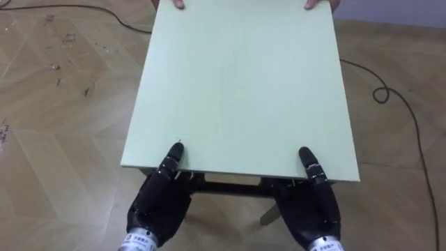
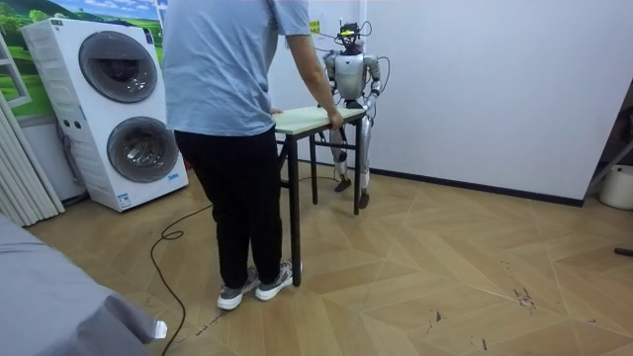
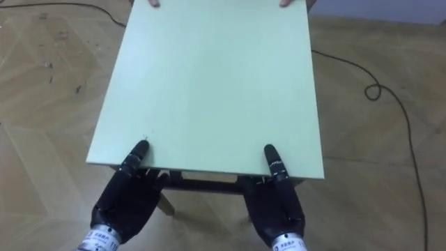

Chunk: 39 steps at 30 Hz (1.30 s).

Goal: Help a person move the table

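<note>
wooden herringbone floor spreads across the room, and a plain white wall closes it off behind the robot. two white front-loading washing machines stand stacked at the room view's left. a person in a light blue shirt and dark trousers stands with their back to the room camera at one end of the table, and the robot stands upright at the opposite end, close to the wall, facing them.

between the two sits the pale green tabletop, square and bare, carried on a dark frame. in the eye views it stretches away from the robot to the person.

the left robot hand grips the near edge towards its left corner: the thumb lies flat on top and the rest of the hand sits under the edge, so the board is pinched between them. the right robot hand holds the same edge towards the right corner in the same way, thumb on top and palm below.

at the far edge the person's hands rest on the two corners. a thin dark cable loops over the floor to the right of the tabletop.
</note>
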Available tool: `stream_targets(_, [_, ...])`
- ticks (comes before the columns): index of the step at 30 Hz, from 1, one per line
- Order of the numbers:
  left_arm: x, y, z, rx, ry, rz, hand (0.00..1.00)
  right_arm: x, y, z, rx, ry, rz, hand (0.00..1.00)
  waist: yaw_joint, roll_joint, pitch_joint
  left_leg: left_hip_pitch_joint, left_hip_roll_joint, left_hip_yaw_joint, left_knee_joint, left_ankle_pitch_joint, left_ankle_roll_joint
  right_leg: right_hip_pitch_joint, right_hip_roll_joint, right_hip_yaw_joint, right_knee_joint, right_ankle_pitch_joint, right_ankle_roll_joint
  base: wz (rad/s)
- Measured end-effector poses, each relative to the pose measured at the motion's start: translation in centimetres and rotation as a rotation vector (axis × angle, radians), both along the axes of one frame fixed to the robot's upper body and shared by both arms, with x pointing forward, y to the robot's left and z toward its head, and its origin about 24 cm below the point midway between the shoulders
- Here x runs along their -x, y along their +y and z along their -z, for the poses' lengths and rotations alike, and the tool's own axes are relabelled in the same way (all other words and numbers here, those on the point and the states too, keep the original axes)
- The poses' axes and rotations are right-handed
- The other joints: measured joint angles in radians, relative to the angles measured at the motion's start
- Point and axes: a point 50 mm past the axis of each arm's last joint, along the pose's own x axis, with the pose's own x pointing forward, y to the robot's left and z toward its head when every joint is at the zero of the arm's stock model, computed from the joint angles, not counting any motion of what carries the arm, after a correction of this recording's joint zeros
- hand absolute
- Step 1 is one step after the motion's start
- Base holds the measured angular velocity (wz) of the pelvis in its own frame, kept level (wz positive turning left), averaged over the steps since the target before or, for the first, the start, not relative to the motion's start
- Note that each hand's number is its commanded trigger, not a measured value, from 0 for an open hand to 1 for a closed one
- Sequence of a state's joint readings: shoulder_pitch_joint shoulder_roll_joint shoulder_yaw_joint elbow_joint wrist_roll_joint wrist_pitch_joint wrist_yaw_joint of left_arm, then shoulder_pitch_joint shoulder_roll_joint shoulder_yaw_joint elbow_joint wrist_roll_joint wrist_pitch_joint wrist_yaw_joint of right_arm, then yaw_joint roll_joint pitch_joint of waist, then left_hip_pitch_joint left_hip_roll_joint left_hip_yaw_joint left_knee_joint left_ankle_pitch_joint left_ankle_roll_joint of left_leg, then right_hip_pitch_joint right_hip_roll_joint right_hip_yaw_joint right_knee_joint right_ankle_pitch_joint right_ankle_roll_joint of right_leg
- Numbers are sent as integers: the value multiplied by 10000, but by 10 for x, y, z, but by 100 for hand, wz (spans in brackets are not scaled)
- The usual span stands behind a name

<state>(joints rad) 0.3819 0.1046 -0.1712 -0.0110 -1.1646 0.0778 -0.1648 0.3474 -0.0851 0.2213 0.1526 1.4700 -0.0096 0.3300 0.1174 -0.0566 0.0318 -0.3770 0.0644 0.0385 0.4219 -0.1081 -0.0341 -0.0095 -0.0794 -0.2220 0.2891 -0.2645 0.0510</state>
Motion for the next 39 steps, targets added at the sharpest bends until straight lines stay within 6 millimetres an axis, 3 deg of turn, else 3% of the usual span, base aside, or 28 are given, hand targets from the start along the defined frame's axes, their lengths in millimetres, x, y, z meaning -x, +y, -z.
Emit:
stream_targets(2, [-3,-5,-1,125,-63,141,100,-1,-1,-2,65,-145,114,100,-4,126,10,57,13,-307,-823,698,-170,-27,258,38,-437,211,-404,25])
stream_targets(3, [-6,-7,-3,190,-180,195,100,-2,-3,-4,102,-304,205,100,42,134,4,139,-22,-414,-1705,1399,-327,-141,342,-8,-787,314,-570,27])
stream_targets(4, [-8,-7,-4,197,-249,173,100,-3,-4,-6,126,-393,208,100,68,134,-1,151,-17,-366,-1934,1558,-330,-258,338,-174,-892,310,-574,-7])
stream_targets(5, [-8,-7,-3,317,-260,-34,100,-6,-5,-7,309,-537,56,100,149,282,49,-35,175,43,-975,895,-131,-500,301,-565,-754,344,-662,-56])
stream_targets(6, [-2,-5,1,513,-88,-245,100,-9,-4,-8,454,-476,-179,100,199,498,18,-174,353,401,932,-304,-61,-571,389,-1137,-630,418,-791,-71])
stream_targets(7, [1,-4,2,642,2,-322,100,-9,-4,-8,474,-434,-259,100,201,619,1,-185,420,412,1877,-770,-76,-555,479,-1233,-621,459,-854,-71])
stream_targets(8, [8,-3,5,900,187,-413,100,-9,-2,-7,509,-342,-389,100,197,847,-55,-51,562,393,3355,-1382,-77,-548,624,-1624,-566,506,-928,-50])
stream_targets(9, [15,-2,8,1094,290,-464,100,-8,-2,-6,548,-277,-583,100,101,993,-54,334,622,437,4240,-1698,-85,-503,737,-1934,-492,509,-977,-33])
stream_targets(11, [21,0,10,1125,314,-405,100,-6,-2,-5,515,-159,-741,100,-318,1067,-18,1122,731,412,4594,-1863,15,-525,776,-2448,-295,488,-1029,32])
stream_targets(12, [22,0,10,1116,323,-339,100,-2,-3,-4,496,-53,-708,100,-503,1097,-17,1626,957,439,4513,-1942,-59,-693,725,-2727,42,425,-1082,57])
stream_targets(13, [22,0,10,1044,307,-298,100,-2,-3,-3,496,-30,-711,100,-556,1097,-15,1850,1050,452,4329,-2003,-124,-834,677,-2771,265,366,-1084,46])
stream_targets(14, [20,-1,9,930,287,-240,100,-1,-6,-3,576,1,-695,100,-579,1104,28,2017,977,575,3618,-2249,-193,-1143,518,-2737,774,294,-1066,32])
stream_targets(15, [19,-2,10,909,377,-234,100,2,-6,-2,574,109,-648,100,-588,1013,12,2173,695,589,2911,-2258,-170,-1464,487,-2143,1031,333,-1189,39])
stream_targets(16, [18,-4,10,861,423,-138,100,5,-8,-2,552,137,-572,100,-587,996,-16,2344,366,344,2086,-2265,-184,-1764,713,-1237,928,423,-1445,32])
stream_targets(17, [17,-4,9,847,399,-92,100,7,-8,-2,531,123,-550,100,-598,947,-100,2425,147,223,1605,-2293,-302,-1919,864,-866,685,443,-1474,25])
stream_targets(18, [13,-5,7,876,268,-35,100,5,-10,-4,583,-50,-461,100,-638,1025,-94,2447,27,-22,1193,-2398,-547,-2255,727,-886,397,760,-1463,0])
stream_targets(19, [12,-6,7,900,247,-38,100,4,-11,-5,608,-113,-454,100,-554,1071,-63,2391,156,24,1515,-2440,-557,-2346,676,-1089,418,880,-1407,-49])
stream_targets(20, [15,-5,8,941,340,-197,100,1,-9,-5,675,-83,-559,100,-402,1245,-69,2522,525,319,2321,-2503,-590,-2309,702,-1522,568,1080,-1476,-64])
stream_targets(21, [15,-5,9,982,375,-232,100,-1,-6,-6,682,-43,-589,100,-441,1396,-50,2760,801,335,2619,-2580,-673,-2374,760,-1728,788,1115,-1550,-42])
stream_targets(22, [14,-6,8,1019,397,-272,100,-2,-6,-6,692,-46,-578,100,-547,1441,-27,2853,842,319,2582,-2681,-681,-2394,749,-1889,849,1121,-1562,10])
stream_targets(25, [6,-9,5,1013,334,-342,100,-10,-7,-10,790,-136,-459,100,-849,1425,-25,2859,830,335,1806,-3272,-356,-2922,509,-2320,1158,1277,-1607,16])
stream_targets(27, [-3,-13,2,952,298,-205,100,-14,-12,-12,877,-219,-241,100,-858,1382,-29,2767,590,389,940,-3419,-172,-3271,256,-2413,1258,1546,-1542,20])
stream_targets(28, [-5,-14,1,916,304,-158,100,-14,-14,-12,887,-211,-194,100,-869,1351,-23,2770,505,382,768,-3387,-113,-3309,176,-2418,1221,1610,-1516,24])
stream_targets(29, [-7,-14,1,832,339,-118,100,-13,-15,-10,880,-140,-137,100,-905,1254,-37,2758,280,404,485,-3199,218,-3393,-8,-2419,1129,1786,-1483,18])
stream_targets(30, [-8,-15,2,739,375,-77,100,-13,-16,-8,877,-87,-118,100,-927,1239,-39,2753,187,474,263,-3092,391,-3394,-49,-2412,892,2041,-1462,0])
stream_targets(31, [-7,-14,3,629,423,-47,100,-12,-16,-5,892,-22,-91,100,-867,1193,-33,2748,83,543,186,-2984,466,-3431,-73,-2294,744,2318,-1471,-10])
stream_targets(37, [0,-11,8,517,709,-76,100,-3,-14,1,874,338,-261,100,-983,1021,-43,2757,-446,673,12,-2577,830,-3414,-480,-1947,496,2954,-1350,-1])
stream_targets(39, [1,-11,9,541,778,-85,100,-2,-13,2,805,425,-264,100,-1088,952,-44,2708,-668,694,3,-2455,996,-3392,-625,-1622,391,3189,-1177,13])
